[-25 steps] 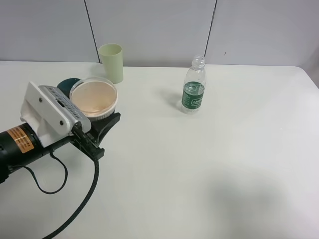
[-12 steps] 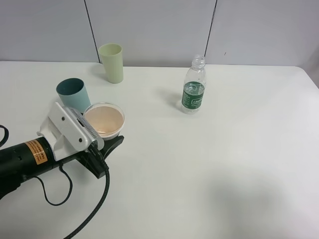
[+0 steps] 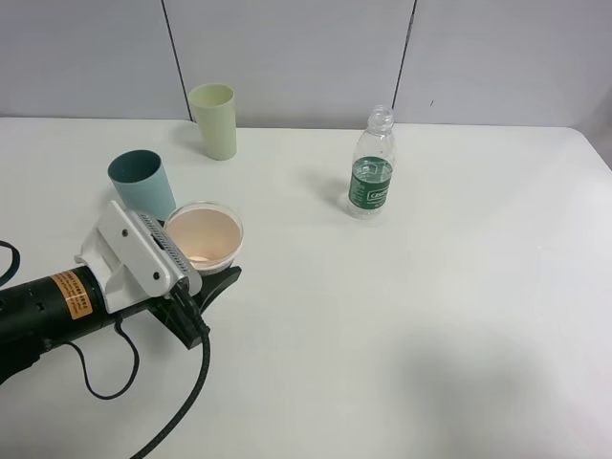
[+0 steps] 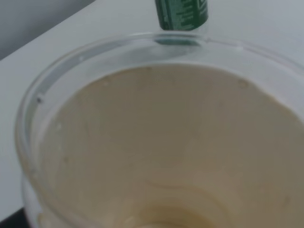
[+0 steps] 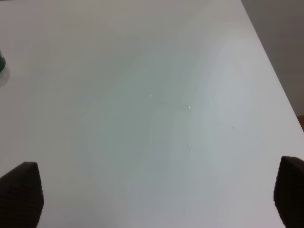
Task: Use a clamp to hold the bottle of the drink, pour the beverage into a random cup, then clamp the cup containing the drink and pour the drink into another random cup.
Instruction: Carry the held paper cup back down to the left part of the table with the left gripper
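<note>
Left pincer [image 3: 206,277] grips the clear plastic cup [image 3: 204,238] beside the teal tumbler [image 3: 142,183]; right pincer [image 5: 156,192] gapes wide over bare tabletop [image 5: 156,95]

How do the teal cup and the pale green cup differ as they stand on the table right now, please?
The teal cup is a dark blue-green and stands near the left gripper, right beside the clear plastic cup it holds. The pale green cup is a light yellowish green, looks slimmer, and stands alone farther back near the wall. Both are plain, upright, open-topped tumblers.
</note>
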Controlling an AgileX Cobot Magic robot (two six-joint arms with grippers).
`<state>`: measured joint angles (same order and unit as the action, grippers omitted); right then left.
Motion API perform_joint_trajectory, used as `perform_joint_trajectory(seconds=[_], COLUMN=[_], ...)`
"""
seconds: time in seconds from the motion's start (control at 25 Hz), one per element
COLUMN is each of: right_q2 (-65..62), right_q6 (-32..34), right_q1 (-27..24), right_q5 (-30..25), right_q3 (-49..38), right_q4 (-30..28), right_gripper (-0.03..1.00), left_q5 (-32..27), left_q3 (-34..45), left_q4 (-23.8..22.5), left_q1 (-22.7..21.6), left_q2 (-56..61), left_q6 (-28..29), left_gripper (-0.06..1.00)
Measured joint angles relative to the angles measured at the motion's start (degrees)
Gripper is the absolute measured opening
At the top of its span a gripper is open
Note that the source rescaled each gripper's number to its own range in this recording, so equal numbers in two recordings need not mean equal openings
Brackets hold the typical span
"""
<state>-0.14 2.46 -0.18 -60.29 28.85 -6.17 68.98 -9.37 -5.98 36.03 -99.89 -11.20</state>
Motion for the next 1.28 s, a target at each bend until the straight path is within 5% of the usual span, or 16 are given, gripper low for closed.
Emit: perform_joint_trajectory(seconds=[1.28], right_q2=[0.00], right_q6=[0.00], right_q1=[0.00], right_q5=[0.00], right_q3=[0.00], right_q4=[0.00], right_gripper=[1.00], left_q5=[0.00], left_q3=[0.00], left_q4=[-2.53], left_q1=[0.00], left_q2=[0.00], left_q6=[2.02], left_gripper=[0.00])
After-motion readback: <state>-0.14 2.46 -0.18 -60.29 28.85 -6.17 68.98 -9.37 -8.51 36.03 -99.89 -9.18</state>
